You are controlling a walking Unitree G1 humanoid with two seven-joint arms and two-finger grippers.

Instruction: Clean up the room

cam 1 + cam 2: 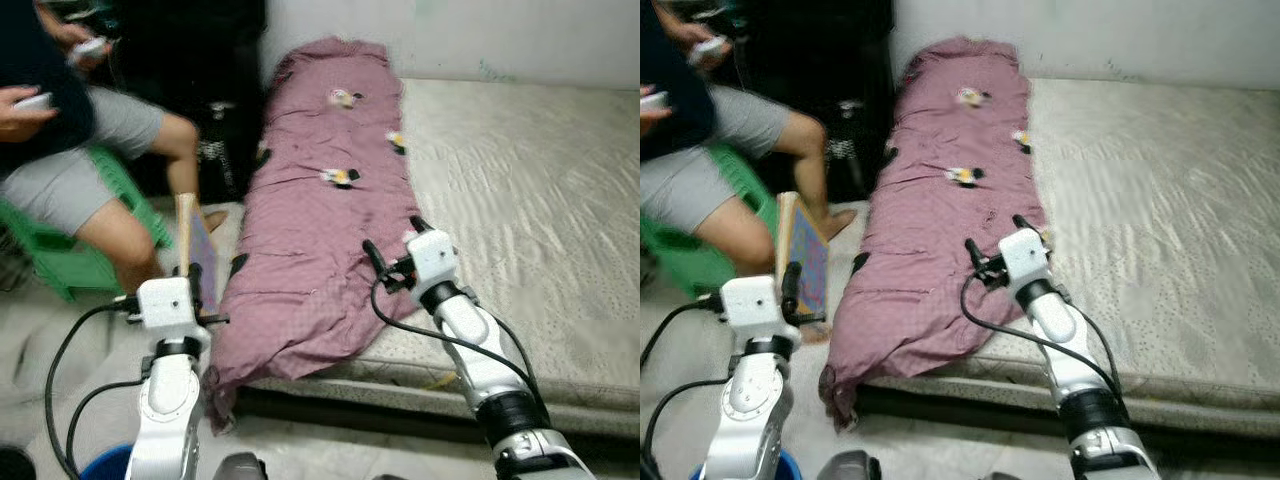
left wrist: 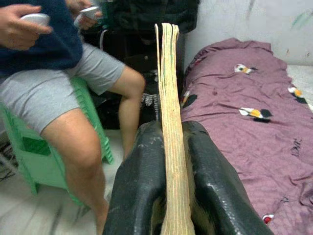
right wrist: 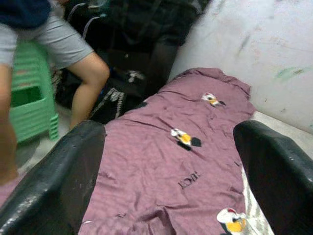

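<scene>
Bed (image 1: 540, 200) carries a rumpled quilt (image 1: 320, 200); left gripper (image 2: 173, 161) pinches a book (image 1: 805, 262), right gripper (image 3: 171, 171) spread over the quilt. Tidying looks barely begun.

Head eyes look down; all views share purple quilt (image 1: 320, 230)

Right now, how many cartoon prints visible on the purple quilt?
At least 5: one near the far end, one at the right edge, one mid-quilt, two along the left edge. Folds may hide more.
</scene>
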